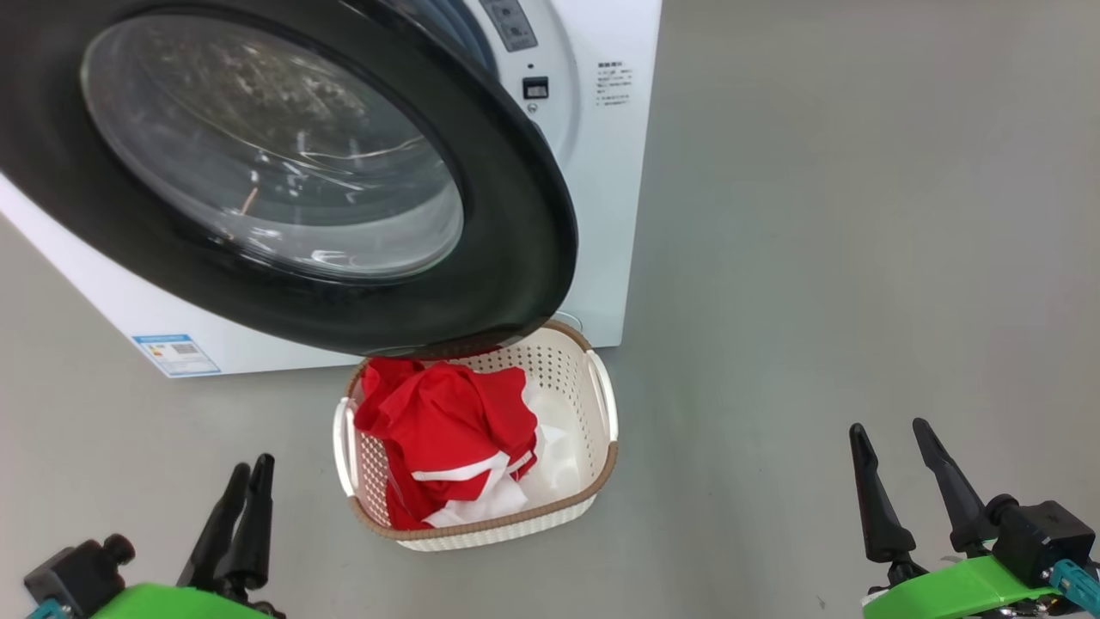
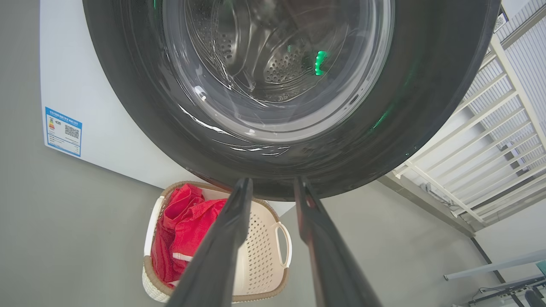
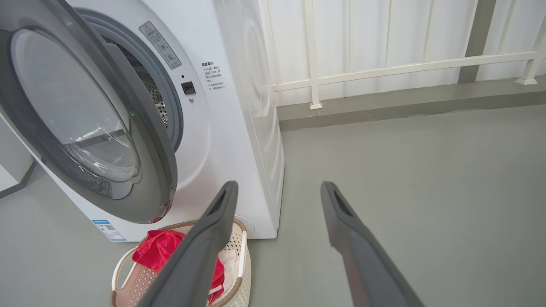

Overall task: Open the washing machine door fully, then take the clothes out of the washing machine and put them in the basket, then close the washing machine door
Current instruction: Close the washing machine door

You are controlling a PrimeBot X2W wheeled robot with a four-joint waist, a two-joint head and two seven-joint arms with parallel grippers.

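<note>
the unloading looks done to me: the clothes (image 1: 447, 430) lie heaped in the basket (image 1: 563, 365), red with white trim, piled toward its left side, and what i can see of the drum through the glass looks bare. the basket sits on the floor (image 1: 816, 258) just in front of the washing machine (image 1: 614, 172), near its right front corner. that leaves the last step, shutting the washing machine door (image 1: 507, 215), which hangs swung out at an angle with its lower black rim over the back of the basket. my left gripper (image 1: 253, 466) sits low at my left, fingers parted a little with nothing between them; in its wrist view it points at the bottom of the door rim. my right gripper (image 1: 889, 427) is spread wide and empty, over bare floor well apart from the basket. next i'd put a finger flat on the black rim near its free edge and push it toward the latch; i'd watch that the door's lower edge clears the red heap, which i can't judge from here. the floor is plain smooth grey, a white railing (image 3: 384, 68) runs behind the machine, and a blue label (image 1: 176, 354) marks its base.
</note>
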